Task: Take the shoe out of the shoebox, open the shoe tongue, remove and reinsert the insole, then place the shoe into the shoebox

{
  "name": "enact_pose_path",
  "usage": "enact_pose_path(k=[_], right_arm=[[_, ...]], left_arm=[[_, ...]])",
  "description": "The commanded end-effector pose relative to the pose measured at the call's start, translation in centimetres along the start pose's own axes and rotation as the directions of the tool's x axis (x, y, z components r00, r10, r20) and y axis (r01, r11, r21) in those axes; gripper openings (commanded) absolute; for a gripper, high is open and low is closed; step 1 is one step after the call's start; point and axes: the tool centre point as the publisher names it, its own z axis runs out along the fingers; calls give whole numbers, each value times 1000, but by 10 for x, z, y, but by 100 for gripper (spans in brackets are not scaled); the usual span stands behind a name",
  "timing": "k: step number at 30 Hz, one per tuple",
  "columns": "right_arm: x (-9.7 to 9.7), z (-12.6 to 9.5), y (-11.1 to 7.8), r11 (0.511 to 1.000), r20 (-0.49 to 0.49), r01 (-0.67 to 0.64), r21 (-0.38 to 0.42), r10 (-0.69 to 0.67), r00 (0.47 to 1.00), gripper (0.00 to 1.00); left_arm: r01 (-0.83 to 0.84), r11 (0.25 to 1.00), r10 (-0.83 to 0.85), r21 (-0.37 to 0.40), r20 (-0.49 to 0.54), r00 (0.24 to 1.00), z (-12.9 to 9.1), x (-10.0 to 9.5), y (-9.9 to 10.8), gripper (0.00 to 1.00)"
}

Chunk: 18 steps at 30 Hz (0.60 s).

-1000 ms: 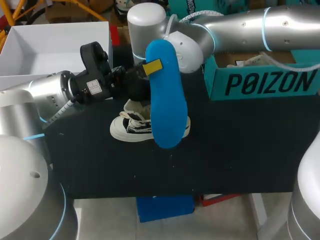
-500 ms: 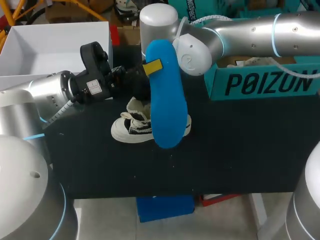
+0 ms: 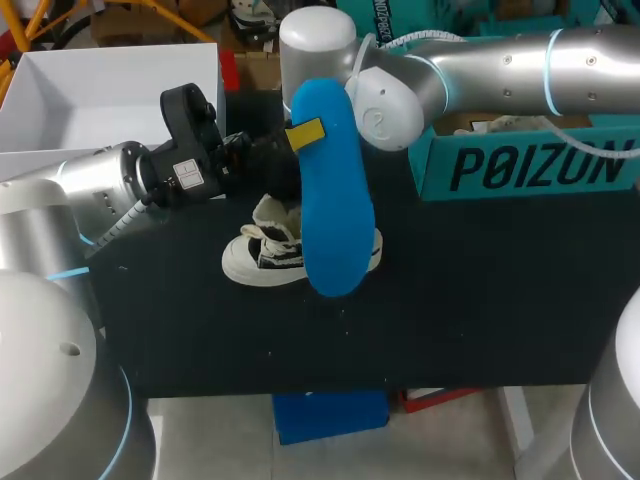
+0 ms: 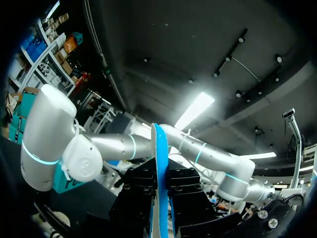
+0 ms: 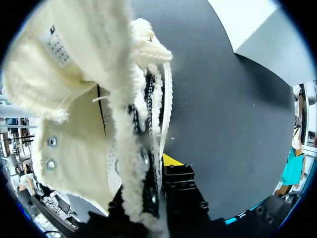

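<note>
A blue insole (image 3: 332, 195) stands on end above the shoe, with my left gripper (image 3: 300, 135) shut on its upper part. In the left wrist view the insole (image 4: 159, 148) shows edge-on, clamped between the black fingers (image 4: 140, 191). The cream and black high-top shoe (image 3: 262, 252) rests on the black table. My right arm reaches in from the right, its wrist (image 3: 318, 45) over the shoe and its gripper hidden behind the insole. In the right wrist view the right gripper (image 5: 159, 169) is shut on the fleecy laced upper of the shoe (image 5: 84, 124).
The teal shoebox (image 3: 530, 165) stands open at the back right of the black table (image 3: 480, 290). A white box (image 3: 110, 90) sits at the back left. Bare tabletop lies in front of and to the right of the shoe.
The right gripper has closed on the shoe's upper, and the right arm shifted a little to the right. The left arm and insole have stayed where they were.
</note>
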Motion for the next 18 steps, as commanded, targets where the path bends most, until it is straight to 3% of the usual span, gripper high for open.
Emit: enact_pose_path(k=[1, 9, 14, 18], right_arm=[[1, -18, -2, 1000, 26, -20, -2, 20, 999, 0], [-1, -49, -9, 996, 59, -65, 52, 62, 996, 0], [-8, -65, -14, 983, 98, -168, 80, 160, 982, 0], [-16, -73, -20, 940, 139, -315, 130, 297, 945, 0]], left_arm=[[-2, 1000, 2, 2, 3, 1000, 1, 1, 1, 0], [-2, 1000, 2, 2, 3, 1000, 1, 1, 1, 0], [-2, 1000, 2, 2, 3, 1000, 1, 1, 1, 0], [-2, 1000, 2, 2, 3, 1000, 1, 1, 1, 0]])
